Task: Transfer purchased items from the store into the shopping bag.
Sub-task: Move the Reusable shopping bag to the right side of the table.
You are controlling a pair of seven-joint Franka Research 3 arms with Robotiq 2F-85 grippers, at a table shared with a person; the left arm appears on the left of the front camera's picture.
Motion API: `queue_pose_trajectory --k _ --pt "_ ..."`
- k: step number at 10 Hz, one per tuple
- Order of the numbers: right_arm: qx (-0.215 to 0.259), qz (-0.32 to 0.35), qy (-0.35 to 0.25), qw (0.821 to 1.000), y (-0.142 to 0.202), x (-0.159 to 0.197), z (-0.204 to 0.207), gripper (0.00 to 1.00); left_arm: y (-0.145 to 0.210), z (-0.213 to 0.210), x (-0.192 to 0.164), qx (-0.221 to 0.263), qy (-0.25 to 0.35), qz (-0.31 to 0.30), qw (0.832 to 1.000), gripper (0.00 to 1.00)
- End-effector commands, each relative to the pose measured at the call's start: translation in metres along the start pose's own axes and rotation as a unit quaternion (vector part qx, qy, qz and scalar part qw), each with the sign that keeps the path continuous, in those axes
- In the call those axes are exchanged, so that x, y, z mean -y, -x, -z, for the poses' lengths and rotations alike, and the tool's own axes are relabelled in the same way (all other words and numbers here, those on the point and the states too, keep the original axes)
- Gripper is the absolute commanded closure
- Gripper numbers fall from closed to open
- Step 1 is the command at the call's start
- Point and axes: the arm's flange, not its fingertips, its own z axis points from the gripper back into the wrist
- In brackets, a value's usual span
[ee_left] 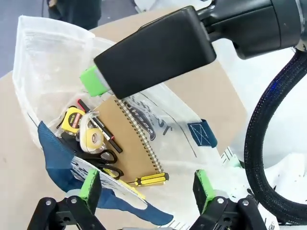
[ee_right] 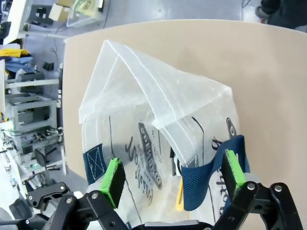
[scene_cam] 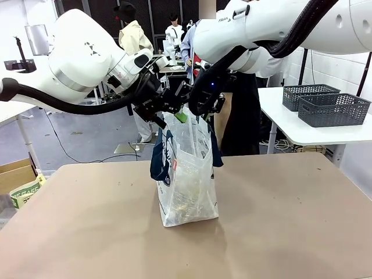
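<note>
While both arms bend over the middle of the flat beige table (scene_cam: 290,221), the translucent whitish plastic shopping bag (scene_cam: 189,180) with navy strap handles stands upright on it, its long axis vertical and its mouth turned up. On the left of the bag, the left gripper (ee_left: 146,191) hangs just above the mouth and looks down into it. Its jaws stand wide, with the near rim of the bag between the green pads (ee_left: 89,184) and nothing pinched. At the bottom of the bag lie the purchased items (ee_left: 96,139): a yellow tape measure (ee_left: 72,119), a white roll of tape (ee_left: 92,137), black-handled scissors (ee_left: 106,157), a brown spiral-bound notebook (ee_left: 136,143) leaning along the wall, and a yellow-handled screwdriver (ee_left: 152,179) just beside the notebook. On the right of the bag, the right gripper (ee_right: 175,177) is also just above the mouth, very near the left one. Its jaws are wide too, and one navy woven strap handle (ee_right: 199,184) rises between them without being squeezed. I judge that the loading is almost or fully finished. For the next move it matters that the bag lies straight below both grippers, so an approach should go down along its upright axis. The right gripper, with the strap between its pads, seems the nearer one for a handle. Far to the right of the bag, two dark grey lattice baskets (scene_cam: 325,104) stand on a white side table (scene_cam: 279,116).
</note>
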Motion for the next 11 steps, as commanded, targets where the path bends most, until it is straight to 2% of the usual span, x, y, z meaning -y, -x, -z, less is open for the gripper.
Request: queue_pose_trajectory --k 1,3,7,8,9,11 --pt "0.005 -0.007 -0.021 1.0 0.006 0.008 0.002 0.0 0.006 -0.004 -0.002 0.001 -0.019 -0.016 1.0 0.0" --pt "0.005 -0.037 -0.023 0.999 0.008 0.008 0.0 0.0 0.008 -0.006 -0.009 0.001 -0.026 -0.027 0.999 0.0" --pt "-0.043 -0.101 0.064 0.992 0.008 -0.003 0.0 0.0 0.012 -0.01 -0.017 0.0 -0.033 -0.04 0.999 0.0" --pt "-0.05 -0.11 0.061 0.991 0.008 -0.002 0.004 0.0 0.011 -0.009 -0.017 0.0 -0.032 -0.04 0.999 0.0" --pt "-0.04 -0.144 0.055 0.987 0.009 0.0 0.009 0.11 0.012 -0.008 -0.017 -0.001 -0.031 -0.039 0.999 0.0" --pt "-0.044 -0.135 0.078 0.987 0.01 -0.006 0.015 0.51 0.012 -0.007 -0.017 -0.004 -0.03 -0.036 0.999 0.0"
